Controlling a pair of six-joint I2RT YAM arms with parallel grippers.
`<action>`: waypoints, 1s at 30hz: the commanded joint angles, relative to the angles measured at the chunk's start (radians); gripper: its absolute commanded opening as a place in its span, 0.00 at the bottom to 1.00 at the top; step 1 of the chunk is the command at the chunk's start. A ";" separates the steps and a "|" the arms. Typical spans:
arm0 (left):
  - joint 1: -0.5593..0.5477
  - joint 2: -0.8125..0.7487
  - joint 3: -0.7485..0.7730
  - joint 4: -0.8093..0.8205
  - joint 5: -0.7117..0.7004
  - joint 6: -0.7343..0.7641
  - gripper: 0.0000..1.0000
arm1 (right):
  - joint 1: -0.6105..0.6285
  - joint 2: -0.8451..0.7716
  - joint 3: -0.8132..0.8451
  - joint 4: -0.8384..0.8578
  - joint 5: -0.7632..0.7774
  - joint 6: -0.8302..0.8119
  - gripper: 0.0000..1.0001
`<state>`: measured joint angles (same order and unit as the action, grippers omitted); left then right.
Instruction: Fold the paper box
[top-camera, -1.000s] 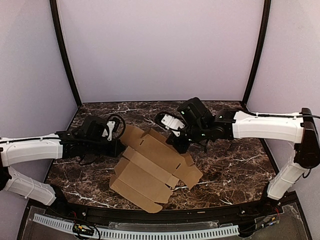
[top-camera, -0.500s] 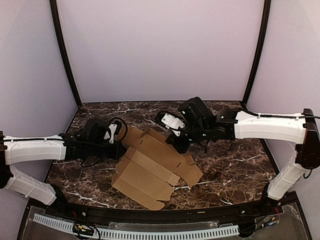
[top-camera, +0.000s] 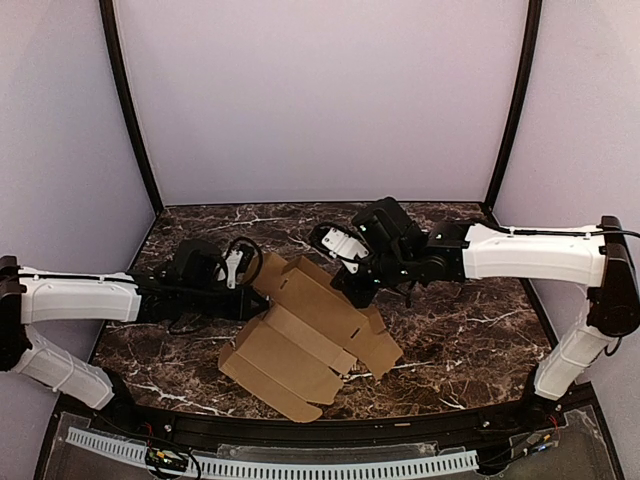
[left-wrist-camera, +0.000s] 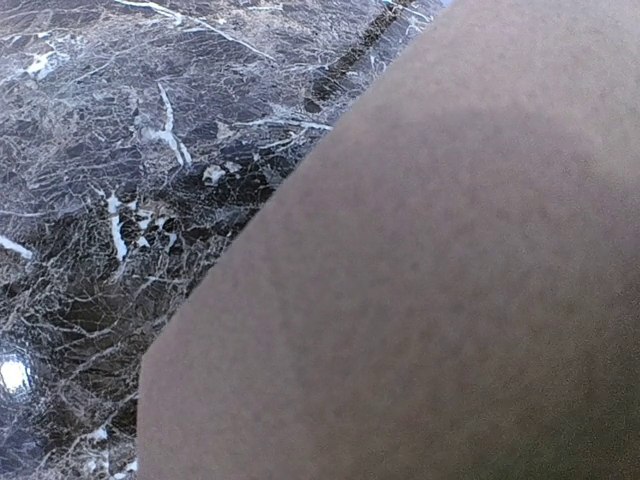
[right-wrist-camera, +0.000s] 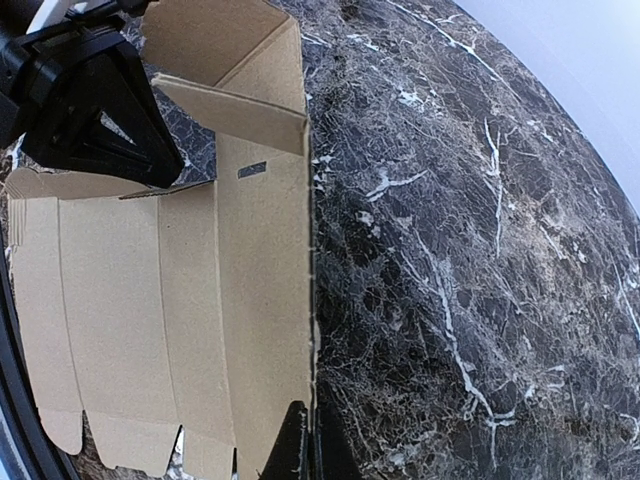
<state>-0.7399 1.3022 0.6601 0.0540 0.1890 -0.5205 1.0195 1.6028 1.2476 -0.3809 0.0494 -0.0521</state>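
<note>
Top view: the paper box is a plain brown die-cut cardboard sheet, unprinted and scored into long parallel panels with small tabs at the ends. It lies part folded near the middle of the dark marble table. Its nearer panels lie flat toward 6 o'clock, and the flaps at the far side are raised. The left gripper reaches in from 9 o'clock and meets the sheet at its 10 o'clock corner. The right gripper comes from 3 o'clock and sits on the sheet's 1 o'clock edge.

Left wrist view: blurred brown cardboard lies right against the lens and fills everything but the left and upper left, where the marble shows. This gripper's own fingers are hidden.

Right wrist view: the sheet fills the left half, with four creased panels running from 12 to 6 o'clock, a small slot cut in one of them and rounded tabs at 7 o'clock. At 10 o'clock a flap stands up from the sheet, and the black left gripper is closed with its tip pinching a thin raised flap edge. At 6 o'clock the right gripper is closed on the sheet's right-hand edge beside bare marble
</note>
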 joint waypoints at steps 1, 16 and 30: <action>-0.005 0.016 -0.020 0.023 0.038 -0.008 0.06 | 0.012 0.011 0.006 0.063 0.010 0.029 0.00; -0.011 0.116 -0.015 0.058 0.041 -0.002 0.06 | 0.021 0.020 -0.009 0.069 0.014 0.032 0.00; -0.012 -0.047 -0.016 -0.087 -0.023 0.059 0.09 | 0.053 0.081 -0.015 0.040 0.192 -0.054 0.00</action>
<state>-0.7448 1.3346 0.6586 0.0605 0.1997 -0.4965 1.0542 1.6615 1.2430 -0.3744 0.1581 -0.0662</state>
